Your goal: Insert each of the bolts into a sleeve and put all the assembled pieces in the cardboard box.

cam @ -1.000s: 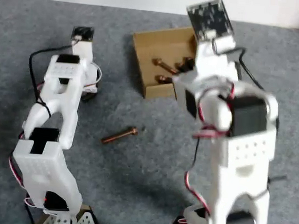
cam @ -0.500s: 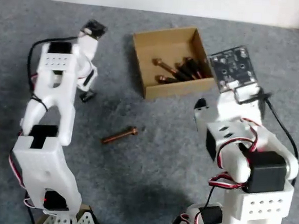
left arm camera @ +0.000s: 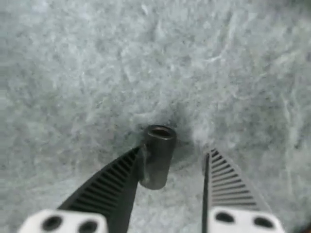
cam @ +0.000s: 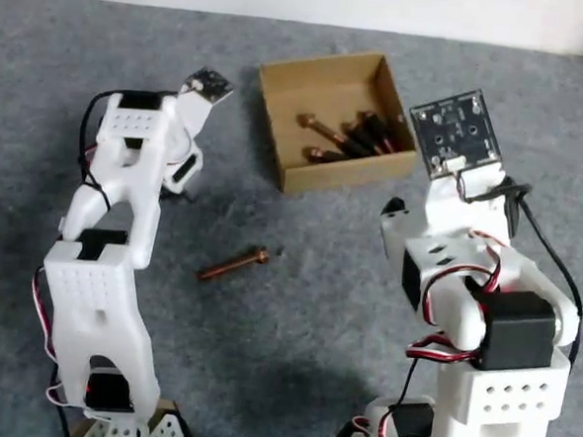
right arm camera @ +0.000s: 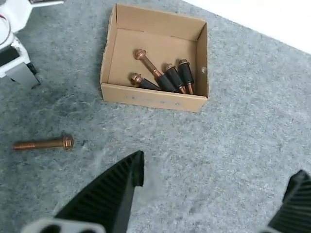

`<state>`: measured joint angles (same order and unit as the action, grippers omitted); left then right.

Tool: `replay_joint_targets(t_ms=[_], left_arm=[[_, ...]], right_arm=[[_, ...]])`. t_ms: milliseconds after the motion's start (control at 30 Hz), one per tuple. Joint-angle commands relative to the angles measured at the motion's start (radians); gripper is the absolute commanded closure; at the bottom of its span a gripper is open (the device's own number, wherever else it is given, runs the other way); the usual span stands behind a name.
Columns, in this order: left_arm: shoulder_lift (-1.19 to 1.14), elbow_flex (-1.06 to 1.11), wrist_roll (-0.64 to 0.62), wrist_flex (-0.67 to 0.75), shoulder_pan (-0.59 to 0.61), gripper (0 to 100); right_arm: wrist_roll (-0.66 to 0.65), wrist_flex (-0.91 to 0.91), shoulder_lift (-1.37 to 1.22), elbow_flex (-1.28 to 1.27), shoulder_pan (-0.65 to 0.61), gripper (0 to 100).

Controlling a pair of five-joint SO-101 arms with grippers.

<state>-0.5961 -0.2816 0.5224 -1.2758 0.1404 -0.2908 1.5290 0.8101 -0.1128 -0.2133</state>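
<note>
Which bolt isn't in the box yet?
The copper-coloured metal bolt lying alone on the grey carpet. It is bare, while the other bolts lie inside the brown cardboard box with black sleeves on.

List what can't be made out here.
- Sleeve: in the high view, hidden under the left arm; the left wrist view leaves its contact with the left gripper uncertain.
- Assembled pieces in the cardboard box: too small to tell whether each is fully seated.
- Right gripper: one finger is cut off by the right wrist view's edge.
</note>
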Motion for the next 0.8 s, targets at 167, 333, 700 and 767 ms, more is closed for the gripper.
replay_joint_targets(t_ms=[167, 333, 700, 767], left_arm=[[-0.039, -0.027, 0.002, -0.008, 0.056, 80], [-0.076, -0.027, -0.003, -0.008, 0.051, 85], [-0.067, -0.047, -0.003, -0.287, -0.085, 99], [-0.041, -0.053, -0.005, -0.364, -0.128, 99]], right_arm=[[-0.014, -0.025, 0.01, -0.001, 0.013, 59.5], [-0.012, -0.024, 0.01, -0.001, 0.013, 59.5], [-0.008, -0.022, 0.01, -0.002, 0.013, 59.5], [-0.008, -0.022, 0.01, -0.002, 0.013, 59.5]])
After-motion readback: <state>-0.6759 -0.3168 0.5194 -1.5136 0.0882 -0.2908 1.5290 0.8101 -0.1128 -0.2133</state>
